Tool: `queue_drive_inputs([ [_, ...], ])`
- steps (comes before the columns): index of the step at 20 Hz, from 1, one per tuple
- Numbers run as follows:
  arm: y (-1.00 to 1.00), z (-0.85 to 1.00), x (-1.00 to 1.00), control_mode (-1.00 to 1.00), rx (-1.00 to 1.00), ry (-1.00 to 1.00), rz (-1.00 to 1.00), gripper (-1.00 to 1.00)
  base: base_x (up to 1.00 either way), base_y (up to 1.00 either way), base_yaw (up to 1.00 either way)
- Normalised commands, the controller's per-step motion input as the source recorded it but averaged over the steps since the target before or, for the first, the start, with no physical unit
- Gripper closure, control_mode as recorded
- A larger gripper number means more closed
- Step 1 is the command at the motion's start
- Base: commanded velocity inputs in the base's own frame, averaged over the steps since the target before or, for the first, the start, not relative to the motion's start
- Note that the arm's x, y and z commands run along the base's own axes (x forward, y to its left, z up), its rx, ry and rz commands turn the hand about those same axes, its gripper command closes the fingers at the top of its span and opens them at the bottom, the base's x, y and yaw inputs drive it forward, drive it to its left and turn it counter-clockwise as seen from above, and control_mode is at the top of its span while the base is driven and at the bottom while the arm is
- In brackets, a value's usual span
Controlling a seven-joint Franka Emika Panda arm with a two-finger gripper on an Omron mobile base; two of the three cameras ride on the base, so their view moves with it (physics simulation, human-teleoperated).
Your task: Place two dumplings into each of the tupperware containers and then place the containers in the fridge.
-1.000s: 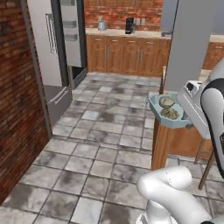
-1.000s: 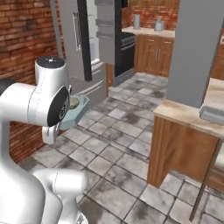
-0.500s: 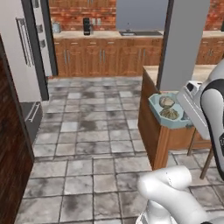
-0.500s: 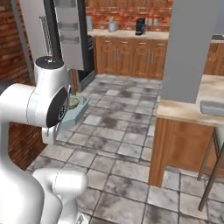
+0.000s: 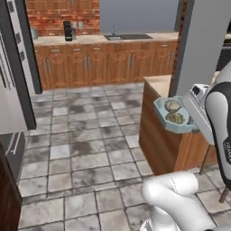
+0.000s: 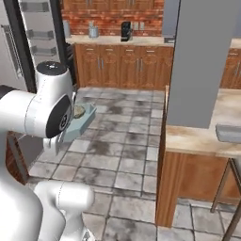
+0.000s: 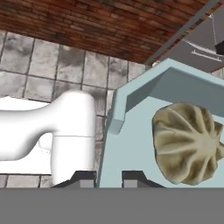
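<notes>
In front of me I see the kitchen floor of grey stone tiles and, at the back, a long row of wooden cabinets under a red brick wall. The fridge stands at the left edge of my left base view, its pale door swung out. A wooden counter is on the right, beside a wide grey pillar.

My arm carries the pale teal tupperware container in the air, just in front of that counter in the left base view. In the right base view the same container sticks out from behind the white arm, above the floor. Two dumplings lie inside it, one behind the other.

In the hand view the gripper is clenched on the container's rim, one finger on each side of the wall. One creased dumpling lies close to the fingers. A black coffee machine stands on the far counter.
</notes>
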Motion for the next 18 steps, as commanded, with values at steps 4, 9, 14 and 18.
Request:
queue_drive_inputs([
  [4, 0.0, 0.0, 0.0, 1.0, 0.0, 0.0, 0.0, 1.0, 0.97, 0.0, -0.03],
  [9, 0.0, 0.0, 0.0, 1.0, 0.0, 0.0, 0.0, 1.0, 0.99, 0.0, 0.0],
  [14, 0.0, 0.0, 0.0, 1.0, 0.0, 0.0, 0.0, 1.0, 1.0, 0.04, 0.0],
  [18, 0.0, 0.0, 0.0, 1.0, 0.0, 0.0, 0.0, 1.0, 1.0, 0.06, 0.0],
])
